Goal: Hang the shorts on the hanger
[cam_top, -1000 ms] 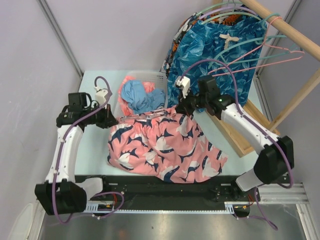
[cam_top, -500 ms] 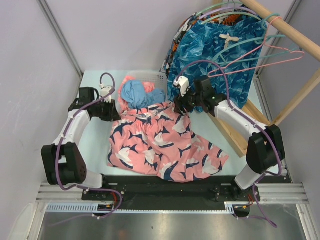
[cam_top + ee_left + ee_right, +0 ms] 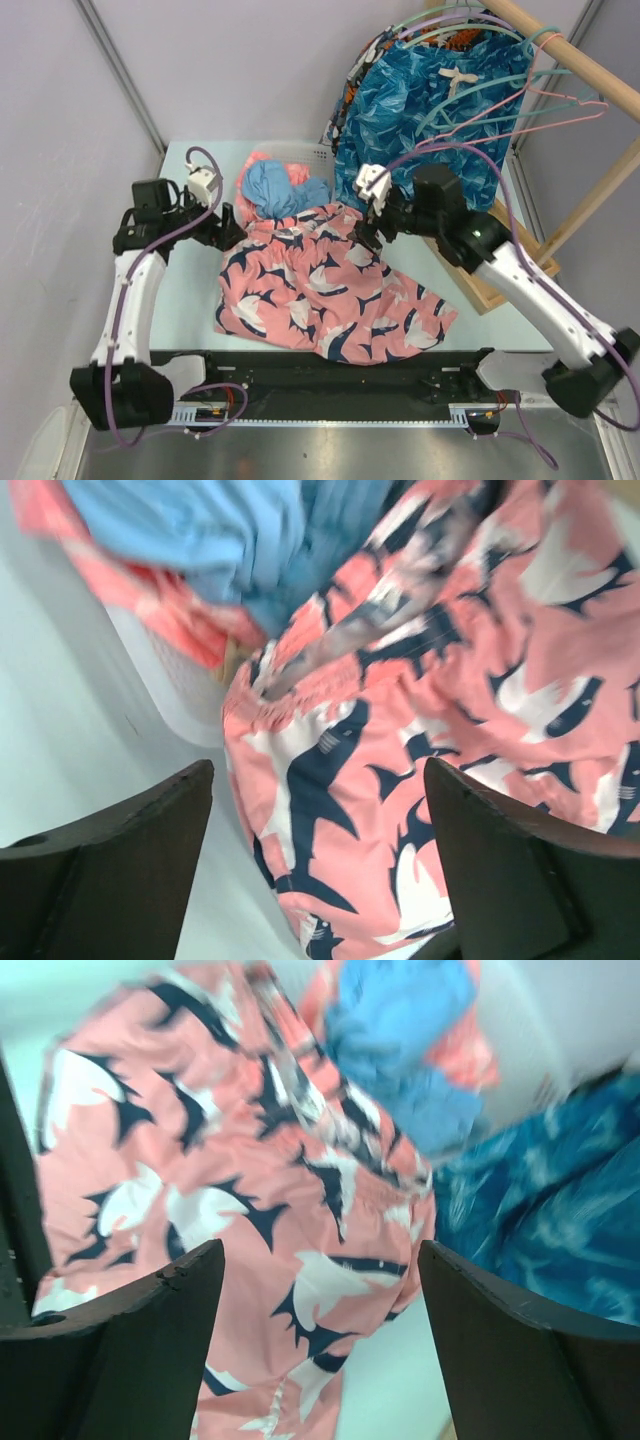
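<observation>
Coral-pink shorts (image 3: 320, 290), navy-and-white shark print, rumpled, gathered waistband, left jaws spread, right jaws spread

Shorts (image 3: 320, 290): thin matt cloth, rumpled, with a puckered, rougher-looking waistband.
Hanger (image 3: 540, 123): thin and smooth with a slight sheen. Plastic or coated wire, I cannot tell.
Light-blue garment (image 3: 275, 190): soft matt cloth, creased.
Leaf-print shorts (image 3: 440, 100): slicker cloth, with a faint sheen along the folds.
Basket (image 3: 318, 152): white plastic with a perforated wall.
Table (image 3: 185, 300): smooth, matt, pale green-blue top.
Rail (image 3: 570, 55): bare pale wood, dull, over the far right corner.
Left gripper (image 3: 318, 780) fingers (image 3: 120, 870): dark matt plastic, slightly rough at the edges.
Left arm (image 3: 130, 300): glossy white plastic shell with matt black joints.
Near-edge strip (image 3: 330, 440): brushed metal with a dull shine.
</observation>
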`<state>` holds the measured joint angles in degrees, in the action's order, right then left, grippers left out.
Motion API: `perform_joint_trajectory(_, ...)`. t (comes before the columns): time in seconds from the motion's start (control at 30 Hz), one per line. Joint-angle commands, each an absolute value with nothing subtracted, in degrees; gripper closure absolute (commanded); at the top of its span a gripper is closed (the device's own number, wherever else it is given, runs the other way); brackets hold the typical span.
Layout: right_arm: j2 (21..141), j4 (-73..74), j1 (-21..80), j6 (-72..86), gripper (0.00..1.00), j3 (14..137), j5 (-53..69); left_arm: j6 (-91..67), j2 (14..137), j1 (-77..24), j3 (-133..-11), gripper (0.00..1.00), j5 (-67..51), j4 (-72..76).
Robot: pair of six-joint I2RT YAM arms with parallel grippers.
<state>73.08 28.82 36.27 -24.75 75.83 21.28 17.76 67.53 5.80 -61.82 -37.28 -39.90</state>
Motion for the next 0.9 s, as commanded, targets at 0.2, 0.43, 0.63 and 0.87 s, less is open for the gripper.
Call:
perform_joint_trajectory(0.2,56.9,24.4,38.9,-23.9,0.16,79.8,9.1,16.8,56.6,-6.6,-69.2,0.05,-40.2,-30.3)
perform_joint_trajectory(0.43,53.5,17.9,11.6,2.1,0.20,80.8,5.9,12.0,59.8,-15.4,-72.8,0.05,-38.4,-24.9)
perform_joint_trajectory(0.63,54.1,18.1,-5.2,30.4,0.31,80.7,2.6,12.7,62.7,-18.7,-75.5,0.05,-37.4,-24.6)
perform_joint_trajectory(0.87,56.6,9.6,-6.7,38.5,0.42,78.8,4.9,13.4,64.8,-19.6,-77.3,0.05,-36.4,-25.1)
